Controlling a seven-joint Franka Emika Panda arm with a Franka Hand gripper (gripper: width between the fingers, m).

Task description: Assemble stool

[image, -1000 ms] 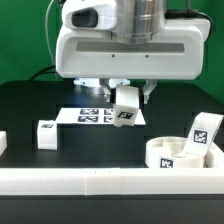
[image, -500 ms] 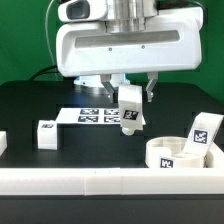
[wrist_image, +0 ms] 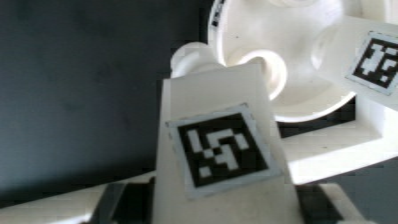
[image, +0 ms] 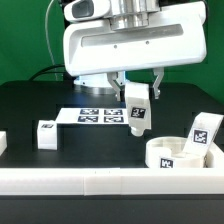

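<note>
Nearest the exterior camera runs a long white border rail, fencing the parts in on the black worktop. Just behind it, toward the exterior view's right, lies the round, thick, white plastic seat, rim up, with a square tag on its wall. Lying this way, it likely offers its underside to the legs. One short white rectangular leg leans outward at its right edge, seemingly already fitted. Toward the exterior view's left a loose white leg rests on the worktop, well apart from the seat and not yet used.

Farther back, the gripper is clamped on the upper end of another white tagged leg. It hangs slightly tilted, clear of the worktop, between the marker board and the seat. Gripping it high leaves the lower end free, I judge, to enter the seat. In the wrist view this leg fills the foreground, its black-and-white tag facing the camera, with the seat beyond it.
</note>
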